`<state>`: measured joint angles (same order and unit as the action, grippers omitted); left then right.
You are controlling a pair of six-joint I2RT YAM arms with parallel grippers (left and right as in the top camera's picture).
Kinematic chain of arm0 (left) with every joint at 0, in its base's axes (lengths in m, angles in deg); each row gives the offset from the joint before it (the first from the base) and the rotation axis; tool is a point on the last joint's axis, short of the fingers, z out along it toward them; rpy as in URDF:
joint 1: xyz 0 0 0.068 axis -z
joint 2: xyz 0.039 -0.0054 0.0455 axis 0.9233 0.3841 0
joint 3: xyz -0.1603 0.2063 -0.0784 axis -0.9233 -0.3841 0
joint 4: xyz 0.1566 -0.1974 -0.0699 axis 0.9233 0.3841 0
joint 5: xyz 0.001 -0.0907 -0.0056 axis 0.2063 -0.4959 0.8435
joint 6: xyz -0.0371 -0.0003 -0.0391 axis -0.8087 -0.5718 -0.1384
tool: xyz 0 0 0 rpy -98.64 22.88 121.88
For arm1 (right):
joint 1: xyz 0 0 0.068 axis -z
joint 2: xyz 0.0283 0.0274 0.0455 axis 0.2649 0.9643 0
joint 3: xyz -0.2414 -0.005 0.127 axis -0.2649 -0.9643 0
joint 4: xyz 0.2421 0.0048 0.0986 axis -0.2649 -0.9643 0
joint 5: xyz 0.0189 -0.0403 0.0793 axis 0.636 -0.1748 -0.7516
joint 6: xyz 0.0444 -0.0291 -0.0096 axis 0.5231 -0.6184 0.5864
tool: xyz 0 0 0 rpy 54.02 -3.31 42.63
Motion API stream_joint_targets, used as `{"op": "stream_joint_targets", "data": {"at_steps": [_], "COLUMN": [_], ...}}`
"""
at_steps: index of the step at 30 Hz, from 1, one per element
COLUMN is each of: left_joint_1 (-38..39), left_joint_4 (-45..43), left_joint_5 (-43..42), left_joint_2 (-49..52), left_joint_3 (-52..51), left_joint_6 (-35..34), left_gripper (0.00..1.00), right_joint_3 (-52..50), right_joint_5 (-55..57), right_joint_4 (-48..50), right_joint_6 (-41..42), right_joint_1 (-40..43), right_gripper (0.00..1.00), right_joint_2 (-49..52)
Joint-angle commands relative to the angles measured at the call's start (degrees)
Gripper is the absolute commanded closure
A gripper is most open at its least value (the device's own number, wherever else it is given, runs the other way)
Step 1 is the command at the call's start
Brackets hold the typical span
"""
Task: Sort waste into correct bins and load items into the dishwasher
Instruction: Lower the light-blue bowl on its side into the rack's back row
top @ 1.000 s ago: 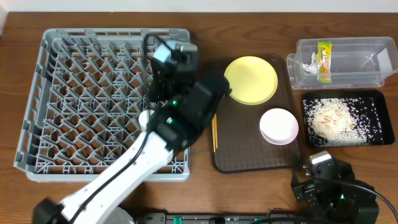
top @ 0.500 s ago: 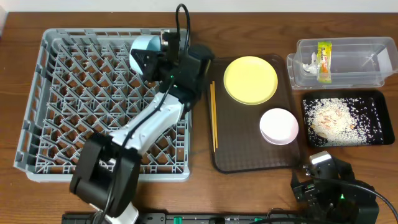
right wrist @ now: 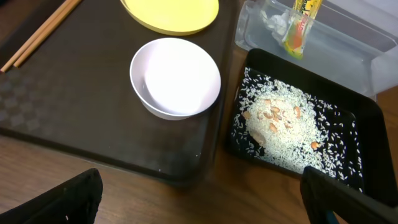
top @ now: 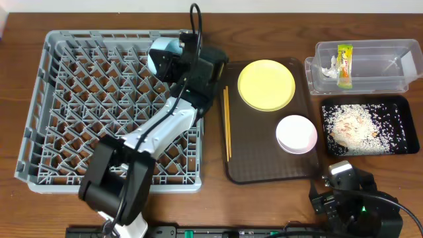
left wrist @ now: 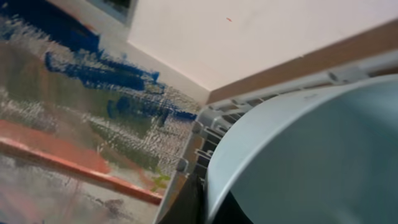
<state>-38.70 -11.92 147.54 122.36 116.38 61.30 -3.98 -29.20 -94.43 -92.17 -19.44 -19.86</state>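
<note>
My left gripper (top: 173,61) is shut on the rim of the light blue bowl (top: 164,51) and holds it tilted over the back right part of the grey dishwasher rack (top: 79,112). In the left wrist view the bowl (left wrist: 311,155) fills the right side, with the rack's edge (left wrist: 214,115) behind it. On the brown tray lie the yellow plate (top: 266,85), the white bowl (top: 296,133) and the chopsticks (top: 227,122). The clear bin (top: 383,73) holds the wrapper (top: 344,65) and the tissue (top: 328,65). Rice scraps (top: 353,125) lie in the black bin (top: 396,147). My right gripper (right wrist: 205,205) stands open over bare wood at the front right.
The dark brown serving tray (top: 264,165) sits between the rack and the two bins. The right arm's base (top: 357,205) rests at the table's front right corner. The left arm (top: 152,139) stretches diagonally across the rack's right side.
The left arm has stretched out toward the rack's back right. The light blue bowl stayed in its grip and shifted a little to the left. The right arm has not moved.
</note>
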Motion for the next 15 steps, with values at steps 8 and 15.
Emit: {"op": "stream_joint_targets", "data": {"at_steps": [8, 15], "left_joint_1": [0.2, 0.2], "left_joint_4": [-6.7, -11.1], "left_joint_5": [5.4, 6.2], "left_joint_2": [7.9, 8.0], "left_joint_3": [1.5, 1.5], "left_joint_6": [3.6, 6.4], "left_gripper": [0.94, 0.94], "right_joint_3": [-0.1, -0.1], "right_joint_5": [-0.5, -0.5], "right_joint_4": [-0.2, -0.2], "right_joint_6": [-0.4, -0.4], "right_joint_1": [0.4, 0.4], "right_gripper": [0.01, 0.01], "right_joint_2": [0.0, 0.0]}}
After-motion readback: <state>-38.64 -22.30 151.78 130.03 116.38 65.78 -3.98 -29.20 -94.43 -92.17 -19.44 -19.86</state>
